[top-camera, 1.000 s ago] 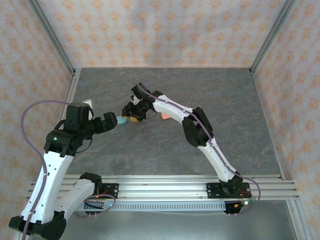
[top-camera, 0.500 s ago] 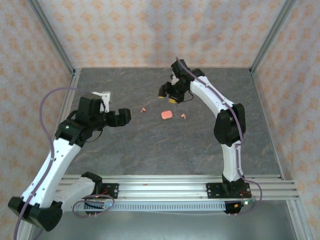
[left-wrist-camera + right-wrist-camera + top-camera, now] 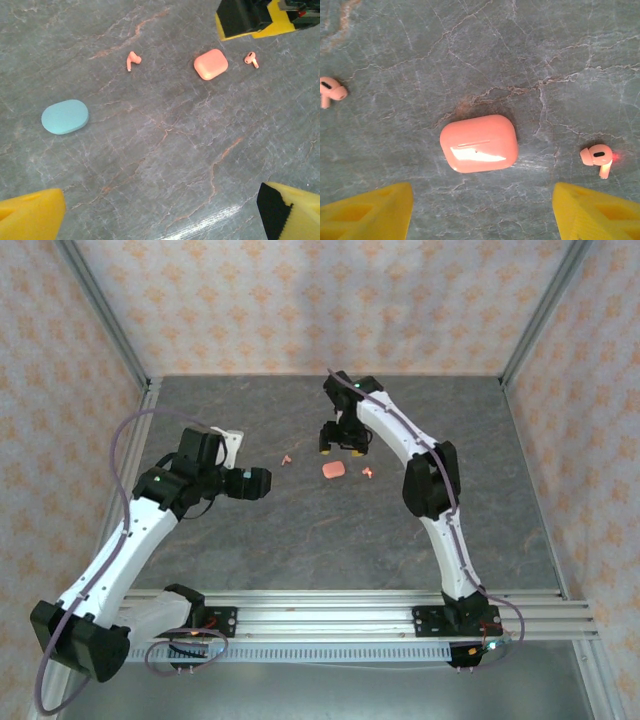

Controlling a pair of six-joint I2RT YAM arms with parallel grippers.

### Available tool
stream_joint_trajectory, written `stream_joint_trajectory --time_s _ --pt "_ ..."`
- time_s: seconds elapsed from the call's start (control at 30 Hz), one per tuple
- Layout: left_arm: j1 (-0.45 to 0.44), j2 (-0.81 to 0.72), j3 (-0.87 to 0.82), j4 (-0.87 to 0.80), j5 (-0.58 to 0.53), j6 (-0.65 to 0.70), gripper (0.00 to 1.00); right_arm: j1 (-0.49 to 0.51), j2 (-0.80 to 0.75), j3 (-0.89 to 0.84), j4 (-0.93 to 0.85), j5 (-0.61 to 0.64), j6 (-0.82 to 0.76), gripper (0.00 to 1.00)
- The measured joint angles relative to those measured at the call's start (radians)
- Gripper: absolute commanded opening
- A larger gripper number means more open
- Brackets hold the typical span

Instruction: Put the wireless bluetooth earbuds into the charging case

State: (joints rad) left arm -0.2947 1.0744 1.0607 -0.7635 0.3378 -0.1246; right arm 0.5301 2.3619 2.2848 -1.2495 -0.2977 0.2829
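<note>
Grey veined stone-look tabletop (image 3: 300,530) sits between walls (image 3: 300,310) papered in an orange pattern. Two tiny salmon-pink plastic earbuds (image 3: 598,157) with short stems lie flat on it, one on each side of a rounded, glossy salmon-pink plastic case (image 3: 479,143); the other earbud (image 3: 331,91) is further from the case. The case is closed and rests below the right hand (image 3: 482,215), ahead of the gap between its yellow fingers (image 3: 370,215), which stand wide and hold nothing. From above, that right hand (image 3: 341,448) points down just beyond the case (image 3: 334,469), its arm stretched far over the tabletop.

One oval teal plastic case (image 3: 65,116), also closed, lies apart from the pink things, ahead of the left hand (image 3: 160,215). The left hand's fingers (image 3: 30,215) are spread wide and empty. Seen from above, the left hand (image 3: 258,483) aims toward the middle of the tabletop, its arm raised and reaching forward.
</note>
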Motion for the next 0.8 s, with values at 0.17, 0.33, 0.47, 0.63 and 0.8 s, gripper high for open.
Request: stream_joint_trajectory --time_s 0.17,0.33,0.47,0.63,0.8 --pt "0.000 -0.003 -0.017 -0.005 0.019 0.003 0.98 0.029 0.070 0.076 -0.038 0.064 0.000 0.76" --pt "0.000 0.003 -0.049 -0.005 0.026 -0.009 0.99 0.029 0.117 0.082 -0.047 0.069 -0.005 0.76" --pt "0.000 0.030 -0.049 0.019 0.026 -0.032 0.99 0.029 0.152 0.087 -0.048 0.062 -0.016 0.76" --pt "0.000 0.081 -0.049 0.046 0.025 -0.059 0.99 0.030 0.173 0.093 -0.047 0.043 -0.031 0.76" --pt "0.000 0.111 -0.048 0.048 0.024 -0.065 0.99 0.029 0.196 0.101 -0.046 0.029 -0.045 0.72"
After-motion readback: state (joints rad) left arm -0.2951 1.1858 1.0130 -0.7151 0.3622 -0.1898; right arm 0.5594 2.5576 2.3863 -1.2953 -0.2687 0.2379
